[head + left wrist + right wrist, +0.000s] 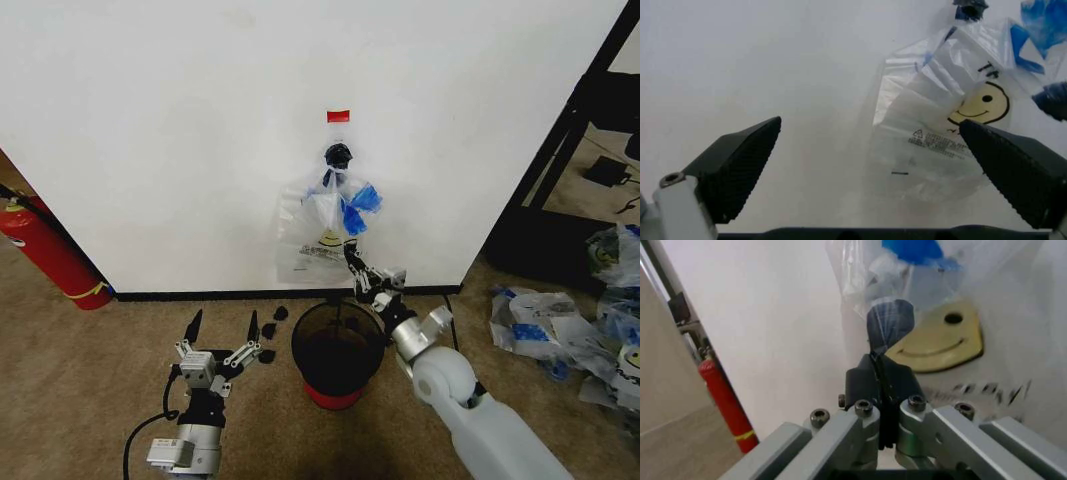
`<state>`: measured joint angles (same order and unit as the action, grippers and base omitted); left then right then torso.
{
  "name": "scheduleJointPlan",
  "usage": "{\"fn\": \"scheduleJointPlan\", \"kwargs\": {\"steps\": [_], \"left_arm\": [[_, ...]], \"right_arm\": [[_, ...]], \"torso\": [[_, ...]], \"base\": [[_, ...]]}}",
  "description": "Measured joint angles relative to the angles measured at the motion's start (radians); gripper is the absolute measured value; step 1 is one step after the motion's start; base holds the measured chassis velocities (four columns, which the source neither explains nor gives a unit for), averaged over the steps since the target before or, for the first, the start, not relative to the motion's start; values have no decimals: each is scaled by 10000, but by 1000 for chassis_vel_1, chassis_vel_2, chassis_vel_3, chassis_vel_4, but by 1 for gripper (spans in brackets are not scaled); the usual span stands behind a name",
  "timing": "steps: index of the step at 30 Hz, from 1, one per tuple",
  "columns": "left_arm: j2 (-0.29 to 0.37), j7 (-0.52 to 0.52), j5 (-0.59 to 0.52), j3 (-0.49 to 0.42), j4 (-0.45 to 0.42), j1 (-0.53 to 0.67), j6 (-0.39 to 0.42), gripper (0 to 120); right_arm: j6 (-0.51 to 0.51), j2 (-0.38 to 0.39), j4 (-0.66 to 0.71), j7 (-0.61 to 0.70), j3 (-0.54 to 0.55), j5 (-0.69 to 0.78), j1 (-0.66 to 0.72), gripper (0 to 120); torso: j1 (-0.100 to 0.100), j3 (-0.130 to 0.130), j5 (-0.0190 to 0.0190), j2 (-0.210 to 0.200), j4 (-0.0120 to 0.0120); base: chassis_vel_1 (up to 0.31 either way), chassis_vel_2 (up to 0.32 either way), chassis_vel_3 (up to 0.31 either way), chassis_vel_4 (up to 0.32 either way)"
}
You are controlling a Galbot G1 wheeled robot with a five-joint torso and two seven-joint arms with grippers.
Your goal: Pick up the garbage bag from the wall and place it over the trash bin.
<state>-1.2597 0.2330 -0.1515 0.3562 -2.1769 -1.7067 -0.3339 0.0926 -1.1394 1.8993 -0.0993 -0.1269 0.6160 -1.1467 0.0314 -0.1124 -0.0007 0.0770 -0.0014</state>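
- The white wall (200,130) stands in front of me, with a dark strip along its bottom and brown carpet (80,380) below it.
- At the right side, loose plastic bags (560,325) lie in a heap on the carpet, near a black frame (570,130).
- A red fire extinguisher (50,250) leans at the wall on my far left.
- The garbage bag (325,230) hangs on the wall from a black hook (338,154), under a small red tape mark (338,116). It is thin and see-through, with blue patches near the top and a yellow smiley with dark print. In my left wrist view the garbage bag (940,130) hangs flat against the wall.
- The trash bin (337,350), black mesh with a red base, stands on the carpet just below the bag, between my two arms.
- My right gripper (352,258) is raised against the lower part of the bag, above the bin. In my right wrist view my right gripper (885,335) has its fingers pressed together, pinching a dark tab at the bag beside the smiley.
- My left gripper (223,327) is low, left of the bin, pointing to the wall. Its fingers are spread wide and hold nothing.
- Some small black pieces (272,325) lie on the carpet beside the bin.
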Motion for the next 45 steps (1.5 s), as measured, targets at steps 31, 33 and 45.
{"fn": "scheduleJointPlan", "kwargs": {"steps": [31,33,45], "left_arm": [[254,-39,-339,62,-96,99,-108,100],[256,-41,-354,70,-115,88,-117,100],[335,-47,-538,140,-128,28,-192,100]], "right_arm": [[1071,-488,871,-1051,-1177,-2360,-3298,0],[1196,-604,880,-1151,-1218,-2597,-3539,0],[1747,-1048,724,-1583,-1426,-3499,-4196,0]], "torso": [[0,0,-1,0,0],[0,0,-1,0,0],[1,0,-2,0,0]], "base": [[0,0,0,0],[0,0,0,0],[0,0,0,0]]}}
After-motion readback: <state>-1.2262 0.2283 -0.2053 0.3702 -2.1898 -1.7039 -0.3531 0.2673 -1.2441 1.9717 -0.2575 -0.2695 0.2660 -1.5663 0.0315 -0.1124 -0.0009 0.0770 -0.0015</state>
